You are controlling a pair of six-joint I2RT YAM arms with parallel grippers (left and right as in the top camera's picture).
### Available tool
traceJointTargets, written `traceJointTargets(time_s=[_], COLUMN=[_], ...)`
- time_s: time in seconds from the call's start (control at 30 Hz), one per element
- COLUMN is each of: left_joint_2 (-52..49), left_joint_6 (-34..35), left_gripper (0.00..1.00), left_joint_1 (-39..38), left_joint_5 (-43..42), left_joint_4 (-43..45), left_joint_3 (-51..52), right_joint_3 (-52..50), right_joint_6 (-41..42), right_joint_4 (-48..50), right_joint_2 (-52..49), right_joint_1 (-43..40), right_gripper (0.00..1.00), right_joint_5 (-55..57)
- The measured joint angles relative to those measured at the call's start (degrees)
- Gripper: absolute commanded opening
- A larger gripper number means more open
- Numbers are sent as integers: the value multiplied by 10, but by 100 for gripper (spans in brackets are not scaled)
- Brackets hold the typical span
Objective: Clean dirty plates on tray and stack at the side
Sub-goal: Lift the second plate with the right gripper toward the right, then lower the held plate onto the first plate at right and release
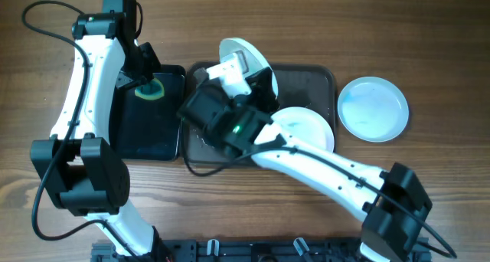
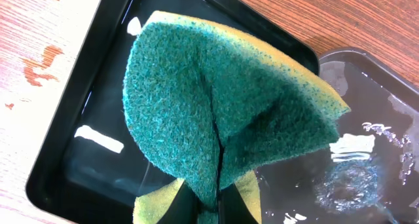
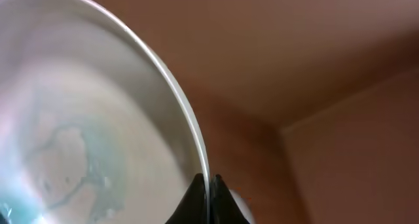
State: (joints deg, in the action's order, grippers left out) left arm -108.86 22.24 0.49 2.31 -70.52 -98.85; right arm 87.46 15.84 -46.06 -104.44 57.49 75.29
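Over the black tray (image 1: pixel 145 139), left gripper (image 2: pixel 216 207): clenched on the sponge (image 2: pixel 222 99), ready to wipe
Right gripper (image 3: pixel 209 188): pinched a streaked plate (image 3: pixel 85 119) by its rim, tilting it above the grey tray (image 1: pixel 310 74)
Second plate (image 1: pixel 306 124): lay on that tray
Third plate (image 1: pixel 373 109): on the counter (image 1: pixel 444 47), starting the stack

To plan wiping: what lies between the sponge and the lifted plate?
In the overhead view, just the black tray's right rim and the grey tray's left corner.

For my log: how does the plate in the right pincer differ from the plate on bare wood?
The held plate stands tilted over the tray; the wood plate lies flat beside it. The right pincer grips the held plate's rim; nothing touches the wood plate. Both are round and white.
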Motion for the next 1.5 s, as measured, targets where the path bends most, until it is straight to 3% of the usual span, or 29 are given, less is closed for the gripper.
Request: traceJointTargets(time_s=[0.2,0.33,0.5,0.6,0.8,0.9,1.07,1.2,1.33,1.5], left_joint_2=[0,0,0,0,0,0,0,0,0,0], left_joint_6=[0,0,0,0,0,0,0,0,0,0], left_gripper=[4,4,4,4,4,4,4,4,4,4], left_joint_1=[0,0,0,0,0,-1,-6,-9,-9,-9], left_joint_5=[0,0,0,0,0,0,0,0,0,0], left_joint_4=[0,0,-3,-5,-5,-5,-8,-9,-9,-9], left_joint_3=[0,0,0,0,0,0,0,0,0,0], right_joint_3=[0,0,0,0,0,0,0,-24,-77,-185], right_joint_6=[-53,-63,-54,-41,-12,5,10,10,15,22], right_joint_4=[37,30,11,9,-14,-52,-126,-140,-138,-66], right_joint_2=[1,2,3,7,73,107,118,118,118,118], right_joint_1=[20,17,-39,-115,-328,-434,-602,-725,-788,-831], right_gripper=[4,4,4,4,4,4,4,4,4,4], right_joint_5=[79,30,-269,-481,-808,-887,-957,-951,-906,-853])
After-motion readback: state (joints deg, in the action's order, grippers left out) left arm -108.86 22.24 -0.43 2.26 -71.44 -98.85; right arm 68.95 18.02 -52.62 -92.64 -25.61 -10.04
